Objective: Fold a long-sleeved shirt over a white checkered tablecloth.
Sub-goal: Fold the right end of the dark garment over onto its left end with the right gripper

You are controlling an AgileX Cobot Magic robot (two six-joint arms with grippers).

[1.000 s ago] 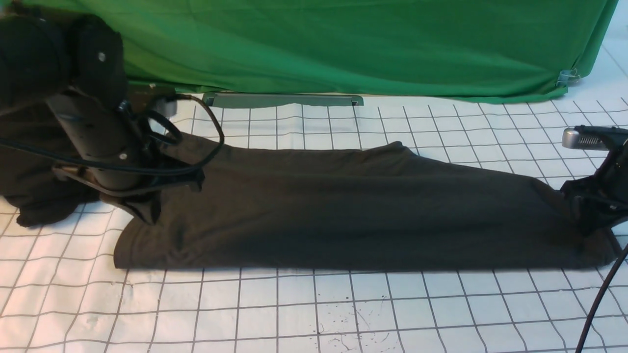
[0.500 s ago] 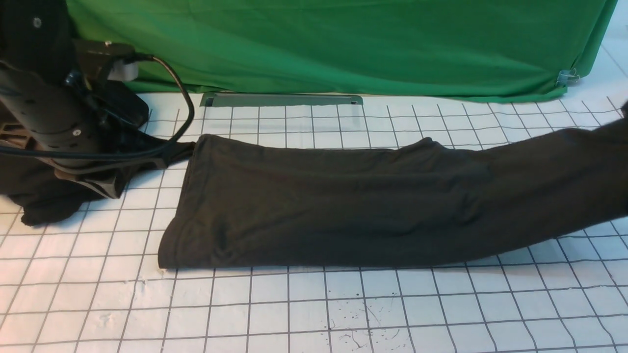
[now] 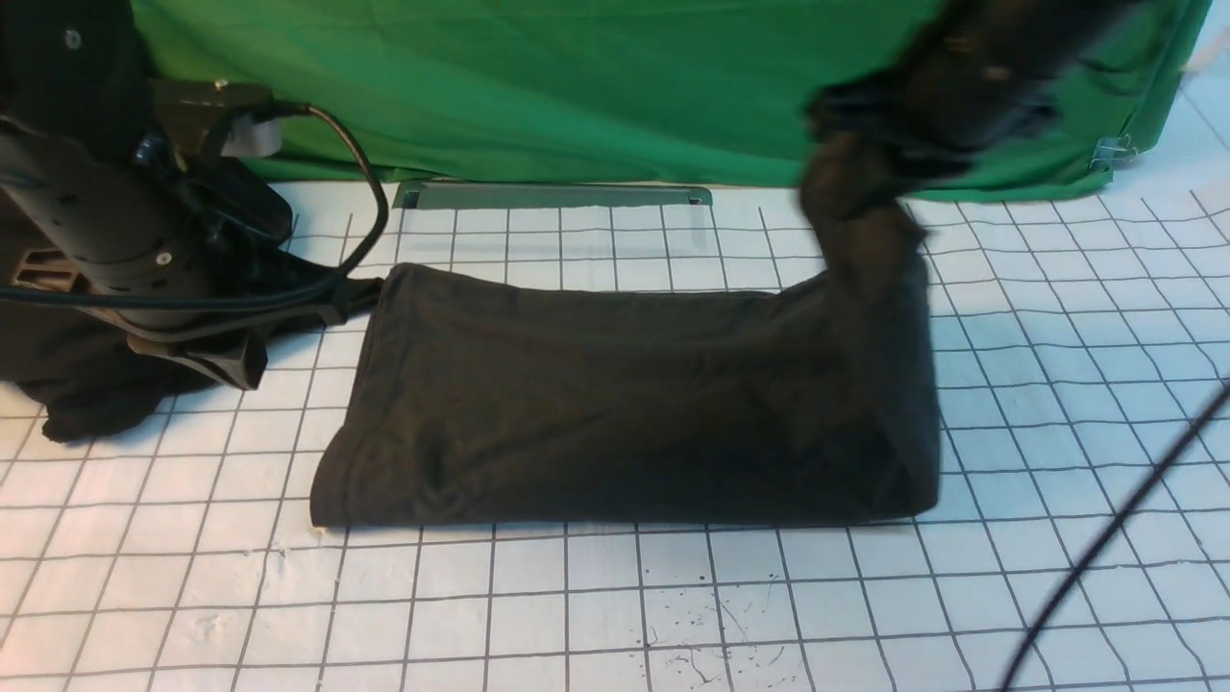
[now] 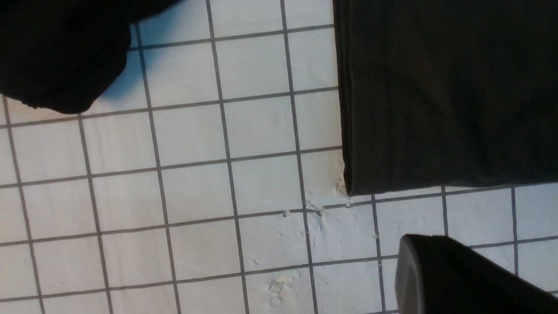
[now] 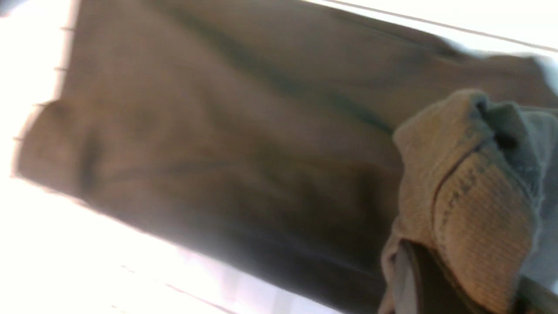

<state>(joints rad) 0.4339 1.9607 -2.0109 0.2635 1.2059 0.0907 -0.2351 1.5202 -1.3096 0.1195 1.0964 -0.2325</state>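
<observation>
Shirt [image 3: 625, 394], one, on one tablecloth [image 3: 577, 596]; right hand [image 3: 857, 154] grips its end, left hand [image 3: 229, 363] closed.

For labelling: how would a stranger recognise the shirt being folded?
On the white checkered tablecloth, before the green cloth, lies the long-sleeved shirt: a flat brownish-black band. The right hand lifts one end; the blacker heap on the left is shapeless.

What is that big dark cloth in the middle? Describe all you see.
It is the long-sleeved shirt, dark brownish-black knit, folded into a long band lying flat on the white checkered tablecloth. Its left end lies square; its right end is raised above the band, bunched in the shut jaws of the right arm. A ribbed edge shows there. No print is visible.
</observation>
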